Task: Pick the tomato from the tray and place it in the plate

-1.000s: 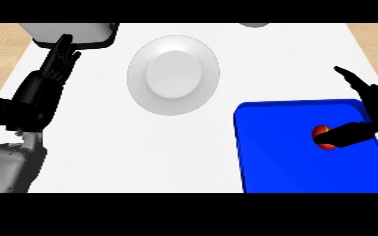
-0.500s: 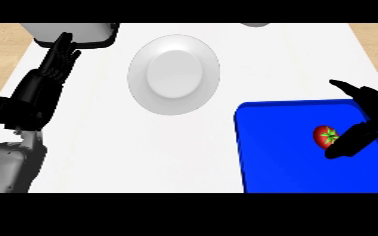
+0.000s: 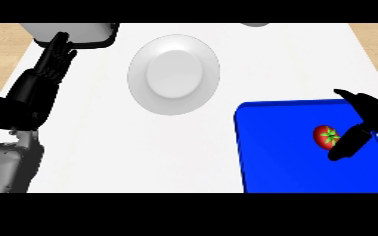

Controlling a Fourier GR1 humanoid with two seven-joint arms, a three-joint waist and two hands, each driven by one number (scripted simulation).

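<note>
Nowhere any writing; the right hand hangs open beside the tomato on the blue tray.

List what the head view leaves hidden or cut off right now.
- Right hand: its palm is cut off by the view's right edge.
- Tomato: its right side is hidden behind the right hand's fingers; contact cannot be told.
- Tray: its near edge is cut off below.
- Grey object at the top: mostly cut off.
</note>
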